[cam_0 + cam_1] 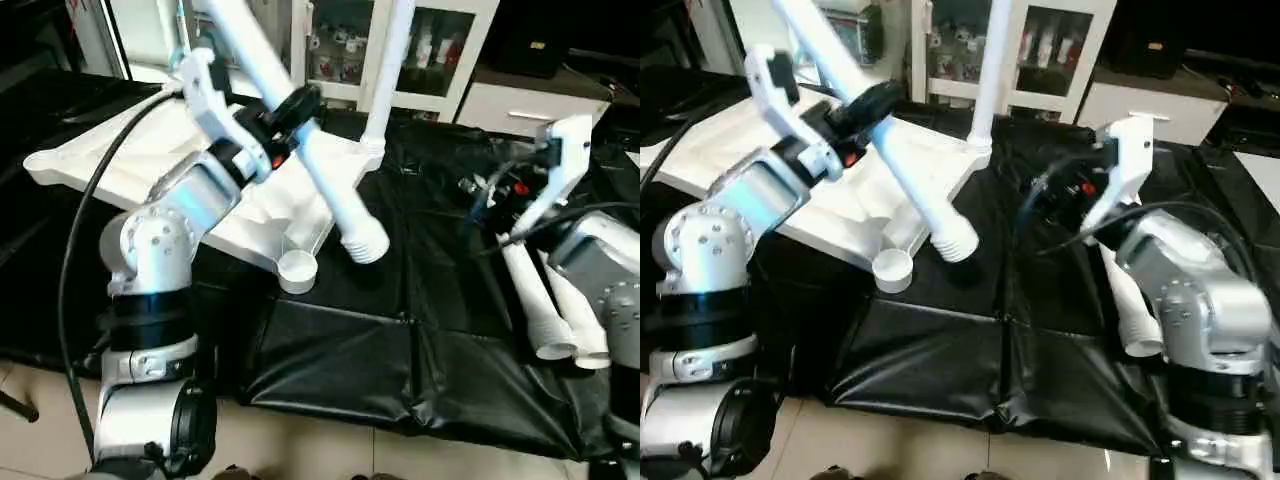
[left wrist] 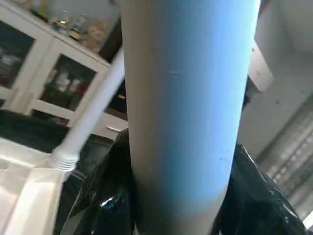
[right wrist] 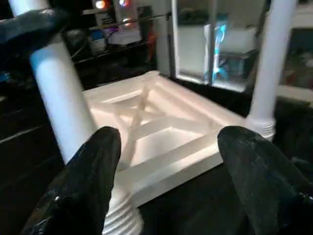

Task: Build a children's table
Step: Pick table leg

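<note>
The white tabletop [image 1: 300,215] lies upside down on the black cloth, its ribs facing up. One white leg [image 1: 385,70] stands upright in the far right corner socket. My left gripper [image 1: 290,108] is shut on a second leg [image 1: 330,180] and holds it tilted. That leg's ribbed end [image 1: 365,246] hangs just right of the empty near corner socket [image 1: 297,268]. The same leg [image 2: 186,98] runs between my fingers in the left wrist view. My right gripper [image 3: 168,161] is open with nothing between its fingers, right of the tabletop. Two more legs [image 1: 535,305] lie beneath my right forearm.
A black cloth [image 1: 400,340] covers the work surface and hangs over its front edge above a tiled floor [image 1: 300,440]. A white cabinet with glass doors [image 1: 430,40] stands behind. A black cable [image 1: 75,230] loops beside my left arm.
</note>
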